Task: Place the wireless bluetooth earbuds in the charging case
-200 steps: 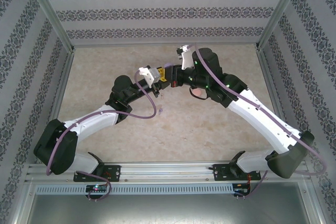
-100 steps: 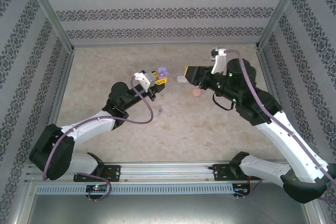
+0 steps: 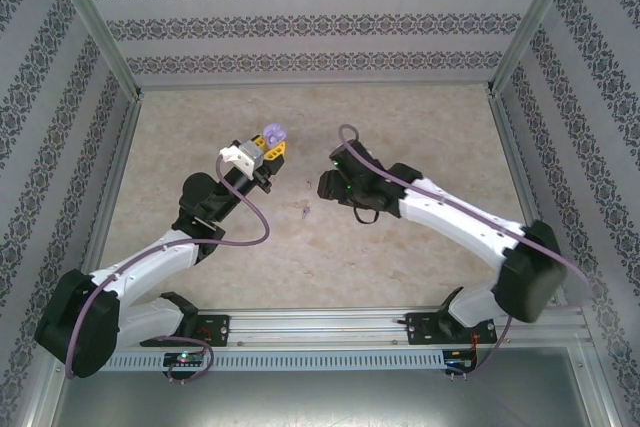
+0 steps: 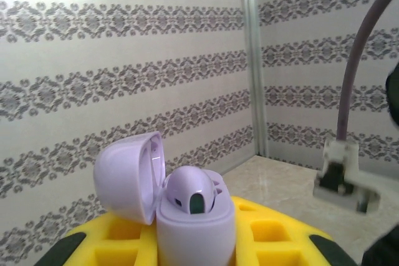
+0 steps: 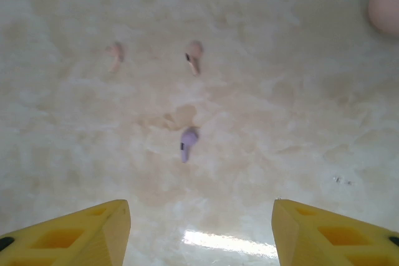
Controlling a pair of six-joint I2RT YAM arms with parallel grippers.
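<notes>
My left gripper (image 3: pixel 262 150) is shut on an open purple charging case (image 4: pixel 196 228), held up off the table between its yellow fingers (image 4: pixel 280 235). The lid (image 4: pixel 128 175) is swung back to the left, and one purple earbud (image 4: pixel 190 191) sits in the case. A second purple earbud (image 5: pixel 188 141) lies on the beige table (image 5: pixel 299 110), also visible from the top view (image 3: pixel 305 212). My right gripper (image 5: pixel 199 210) hovers open just short of it, with nothing between its fingers (image 5: pixel 93 228). Two pale pink earbuds (image 5: pixel 115 54) (image 5: pixel 194 55) lie farther on.
The edge of a pale pink case (image 5: pixel 385 1) shows at the top right of the right wrist view. Patterned walls and a metal frame post (image 4: pixel 252 60) close in the table on three sides. The right arm (image 3: pixel 450 212) stretches across the table's right half.
The right arm has swung in from the back right and dropped low over the table's centre, now covering the pink case. The left arm has drawn back to the left with the purple case.
</notes>
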